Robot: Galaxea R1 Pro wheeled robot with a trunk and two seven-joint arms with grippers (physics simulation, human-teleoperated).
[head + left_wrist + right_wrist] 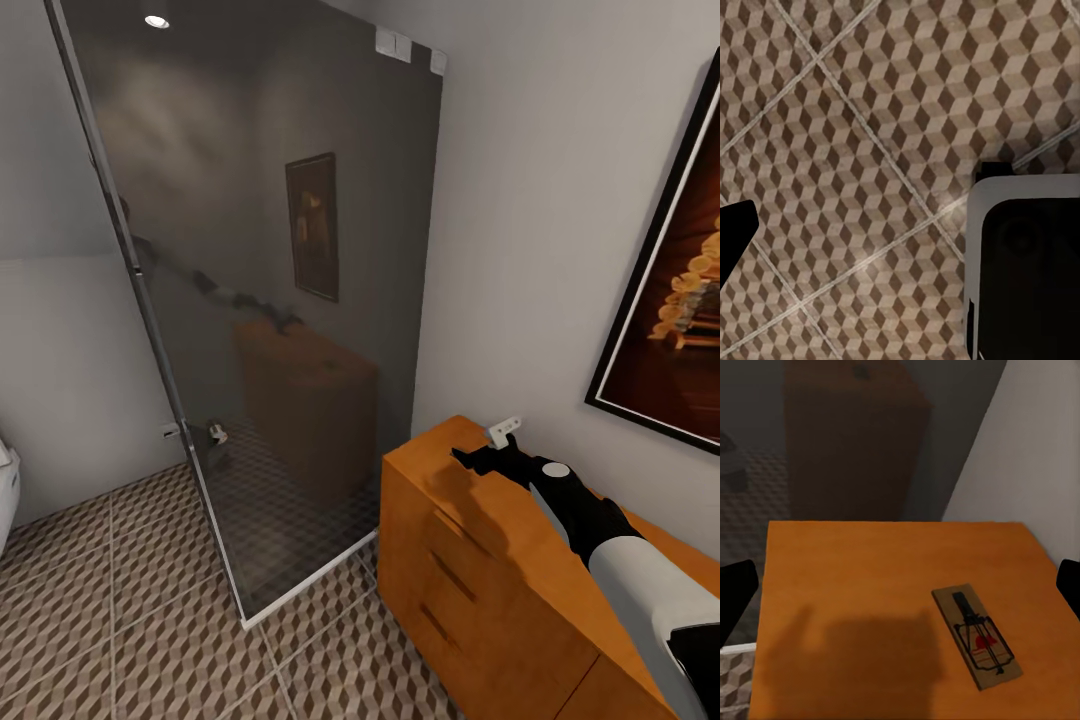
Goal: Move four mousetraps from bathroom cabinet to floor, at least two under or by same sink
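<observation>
One mousetrap (977,637), a small brown wooden slab with dark wire parts, lies flat on the orange-brown cabinet (855,585). In the head view this mousetrap (505,430) is hidden by my right gripper. My right gripper (480,458) hovers over the cabinet top just short of it. In the right wrist view the right gripper (904,585) is open and holds nothing, its dark fingers spread wide either side of the trap. My left gripper (904,225) hangs open and empty over the cube-patterned bathroom floor (870,112).
A tall dark glass panel (280,300) stands left of the cabinet and mirrors the room. A framed picture (680,300) hangs on the wall above the cabinet. Patterned floor (120,600) spreads to the lower left. A white-edged black part of the robot (1027,262) shows beside the left gripper.
</observation>
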